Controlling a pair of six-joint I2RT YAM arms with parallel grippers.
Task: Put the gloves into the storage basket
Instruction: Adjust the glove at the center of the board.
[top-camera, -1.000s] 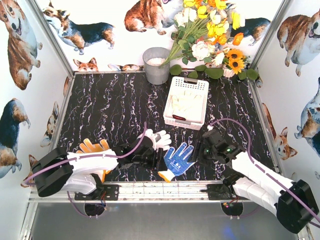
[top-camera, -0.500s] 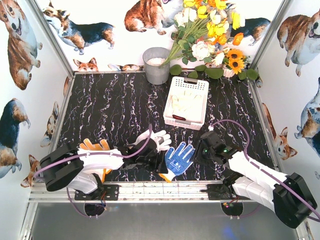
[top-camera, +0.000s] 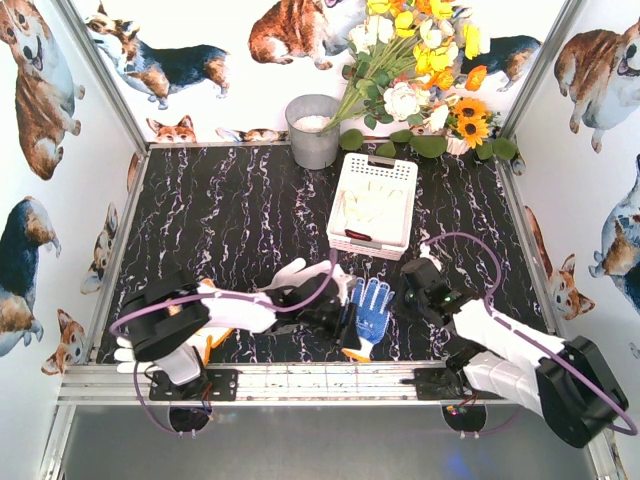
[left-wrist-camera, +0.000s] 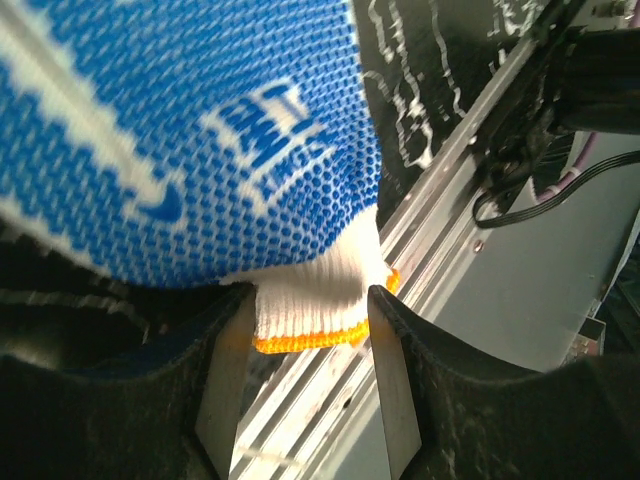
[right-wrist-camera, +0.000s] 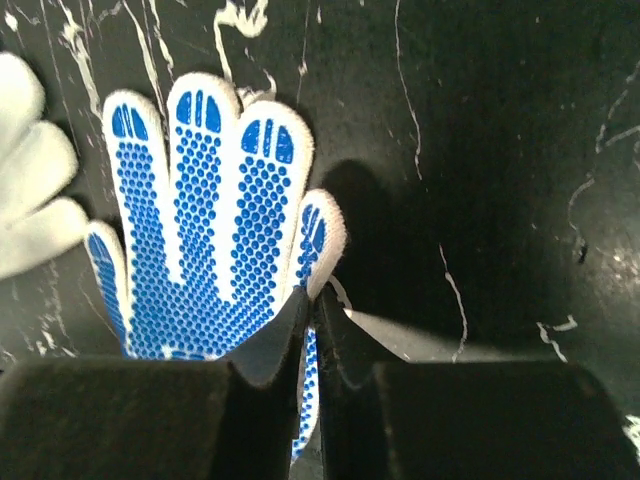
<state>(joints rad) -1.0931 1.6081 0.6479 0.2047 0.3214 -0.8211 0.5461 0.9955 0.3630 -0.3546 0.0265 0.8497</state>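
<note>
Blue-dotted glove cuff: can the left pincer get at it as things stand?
Probably yes. In the left wrist view the white, orange-trimmed cuff of the blue-dotted glove already lies between the left pincer fingers, nothing blocking; the right pincer pinches its edge.

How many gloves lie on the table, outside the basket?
4: blue-dotted glove near centre, white glove beside it, orange glove and another white glove partly under the left arm. Others may be hidden.

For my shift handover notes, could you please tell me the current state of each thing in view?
White knit glove with blue dots: flat on table, pinched at one edge.
White slotted plastic basket: holds pale gloves.
Plain white knit glove: on table.
Left end effector: closing around dotted glove's cuff.
Right end effector: shut on dotted glove's edge.
</note>
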